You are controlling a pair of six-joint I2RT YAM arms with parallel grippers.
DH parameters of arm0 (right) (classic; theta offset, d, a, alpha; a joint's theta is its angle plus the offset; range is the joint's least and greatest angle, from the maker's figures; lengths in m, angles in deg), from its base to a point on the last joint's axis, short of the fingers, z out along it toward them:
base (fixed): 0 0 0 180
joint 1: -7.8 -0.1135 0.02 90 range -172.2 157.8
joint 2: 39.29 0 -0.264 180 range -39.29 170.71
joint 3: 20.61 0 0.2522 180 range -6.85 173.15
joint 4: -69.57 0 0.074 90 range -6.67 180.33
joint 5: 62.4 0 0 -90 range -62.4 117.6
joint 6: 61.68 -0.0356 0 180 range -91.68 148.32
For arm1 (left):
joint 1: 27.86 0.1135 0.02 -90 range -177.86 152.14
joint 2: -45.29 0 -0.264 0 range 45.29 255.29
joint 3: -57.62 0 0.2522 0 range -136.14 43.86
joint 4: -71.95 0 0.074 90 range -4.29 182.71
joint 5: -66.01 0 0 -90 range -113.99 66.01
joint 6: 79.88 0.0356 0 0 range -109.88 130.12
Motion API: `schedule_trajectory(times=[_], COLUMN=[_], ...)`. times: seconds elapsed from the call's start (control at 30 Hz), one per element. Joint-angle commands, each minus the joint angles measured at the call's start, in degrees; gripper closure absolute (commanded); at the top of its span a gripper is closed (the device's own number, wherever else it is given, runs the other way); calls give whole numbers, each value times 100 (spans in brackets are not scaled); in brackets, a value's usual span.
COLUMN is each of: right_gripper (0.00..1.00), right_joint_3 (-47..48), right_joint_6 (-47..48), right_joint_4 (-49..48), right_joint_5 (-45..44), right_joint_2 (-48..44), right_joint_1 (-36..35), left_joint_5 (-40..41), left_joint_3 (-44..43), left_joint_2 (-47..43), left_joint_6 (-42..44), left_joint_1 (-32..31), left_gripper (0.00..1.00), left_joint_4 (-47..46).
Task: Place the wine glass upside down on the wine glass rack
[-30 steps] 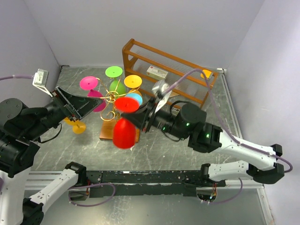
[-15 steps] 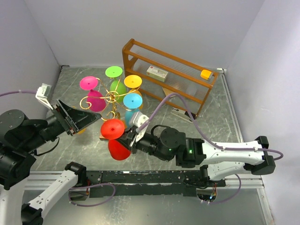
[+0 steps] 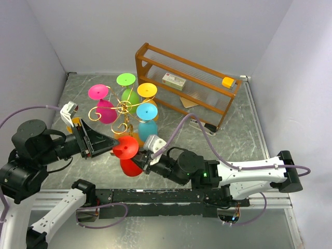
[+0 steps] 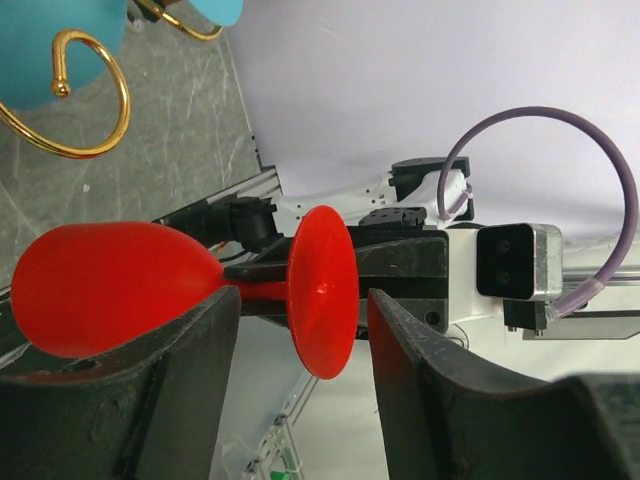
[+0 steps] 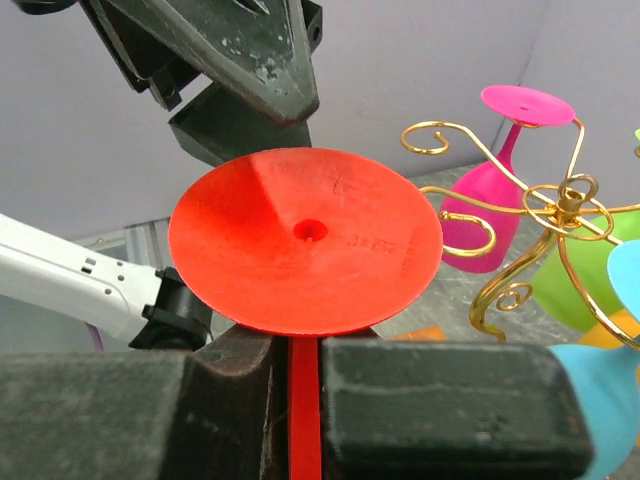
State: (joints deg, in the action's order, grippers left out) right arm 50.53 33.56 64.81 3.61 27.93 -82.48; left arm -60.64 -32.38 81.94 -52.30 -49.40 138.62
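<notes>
Your right gripper (image 5: pixel 300 400) was clamped on the stem of the red wine glass (image 5: pixel 305 240), with its foot up and its bowl hanging below the jaws. Your left gripper (image 4: pixel 300 310) was partly open and closing, its fingers (image 4: pixel 150 400) flanking that glass's foot; contact could not be confirmed. The gold wine glass rack (image 3: pixel 124 107) stood just beyond both grippers, apart from the red glass, carrying other coloured glasses (image 3: pixel 148 127) inverted.

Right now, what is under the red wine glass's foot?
Its stem, pinched by the right gripper, then the bowl. The table beneath the bowl is clear.
</notes>
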Motion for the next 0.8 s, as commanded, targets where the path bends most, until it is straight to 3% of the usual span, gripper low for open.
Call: schedule_trajectory(times=[0.0,0.17,0.3,0.4,0.53,0.6,0.67,0.77], right_gripper=[100,100,100,100,100,99,86,57], right_joint_3=[-183,-189,-305,-413,-519,-536,-548,-618], right_joint_6=[123,123,67,2,-80,-138,-230,-422], right_joint_4=[-612,-567,-543,-552,-495,-420,-322,-266], right_joint_5=[-127,2,-99,-73,-60,-98,-156,-222], right_joint_2=[-143,-107,-149,-293,-414,-451,-486,-589], right_joint_1=[-36,-41,-36,-42,-36,-36,-40,-40], left_joint_5=[-444,-672,-318,-369,-509,-466,-389,-322], left_joint_3=[257,490,718,1096,1409,1316,1181,1027], left_joint_2=[-5,-44,-107,-243,-328,-253,-155,-56], left_joint_6=[-41,-267,-400,-686,-992,-882,-756,-686], left_joint_1=[-21,-16,-20,-19,-23,-18,-22,-26], left_gripper=[39,53,68,73,92,93,93,93], left_joint_4=[-48,-491,-484,-921,-1438,-1349,-1229,-1192])
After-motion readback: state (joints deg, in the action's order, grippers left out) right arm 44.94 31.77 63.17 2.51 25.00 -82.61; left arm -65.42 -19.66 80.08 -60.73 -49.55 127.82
